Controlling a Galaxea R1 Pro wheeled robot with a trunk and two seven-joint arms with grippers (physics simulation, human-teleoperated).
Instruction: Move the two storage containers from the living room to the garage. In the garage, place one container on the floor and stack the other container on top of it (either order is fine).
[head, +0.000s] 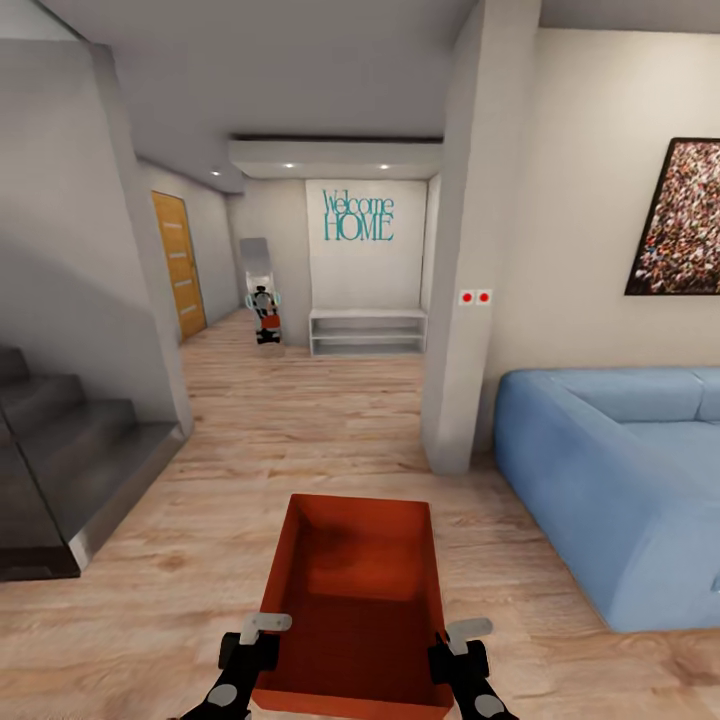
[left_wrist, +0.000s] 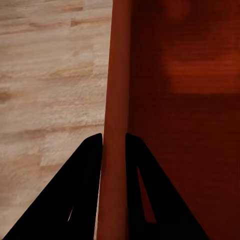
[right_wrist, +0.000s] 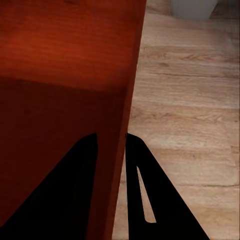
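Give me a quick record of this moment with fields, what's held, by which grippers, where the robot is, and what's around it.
held: storage container, orange-red, open top, empty
left gripper: jaws shut on the container's left wall
right gripper: jaws shut on its right wall
room: light wood plank floor, hallway ahead
right side: blue sofa, framed picture
left side: grey stairs
ahead: Welcome HOME wall sign, low shelf, orange-wood door
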